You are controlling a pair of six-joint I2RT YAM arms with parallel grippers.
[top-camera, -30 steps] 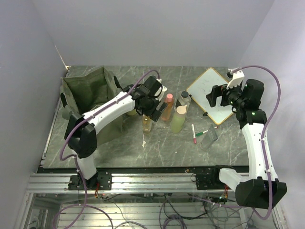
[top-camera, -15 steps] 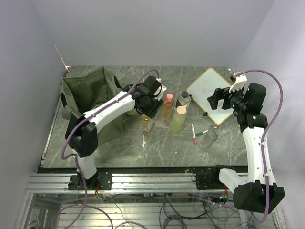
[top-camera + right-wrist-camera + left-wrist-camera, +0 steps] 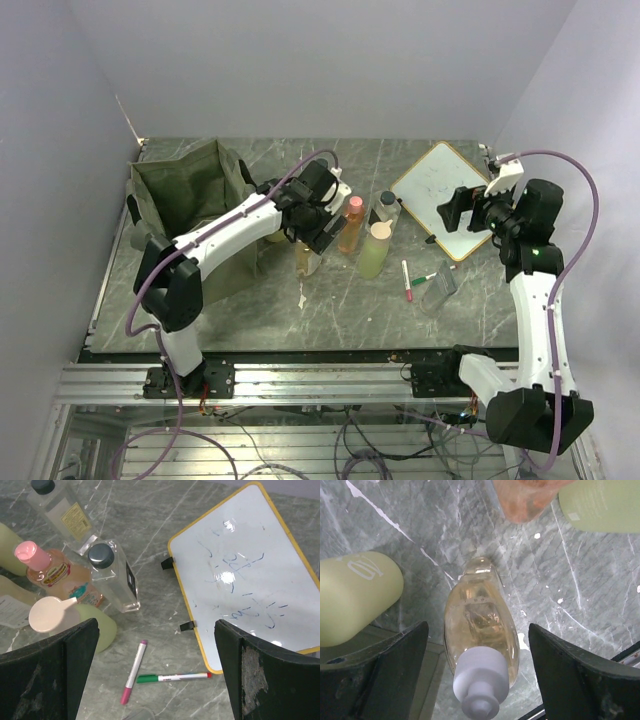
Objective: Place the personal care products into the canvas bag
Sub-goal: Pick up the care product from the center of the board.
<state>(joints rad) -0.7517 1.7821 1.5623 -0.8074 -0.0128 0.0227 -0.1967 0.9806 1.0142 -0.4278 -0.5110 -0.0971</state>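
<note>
At upper left of the top view, canvas bag (image 3: 185, 195) is seen upright, mouth open. Bottles (image 3: 372, 250) are clustered mid-frame on the tabletop (image 3: 350, 300).

Left tool (image 3: 318, 236) is spread wide astride the amber bottle (image 3: 479, 625), clear of it. Right tool (image 3: 462, 205) is wide, empty.

Amber bottle is judged light, rigid, slick, tippy. Grip is advised across mid-body, below the white cap (image 3: 479, 685).

Straddle is shown only by the left wrist view; in the top view it is hidden under the arm.

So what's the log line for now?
left gripper: open, straddling amber bottle | right gripper: open, by whiteboard | stage: pre-grasp
</note>
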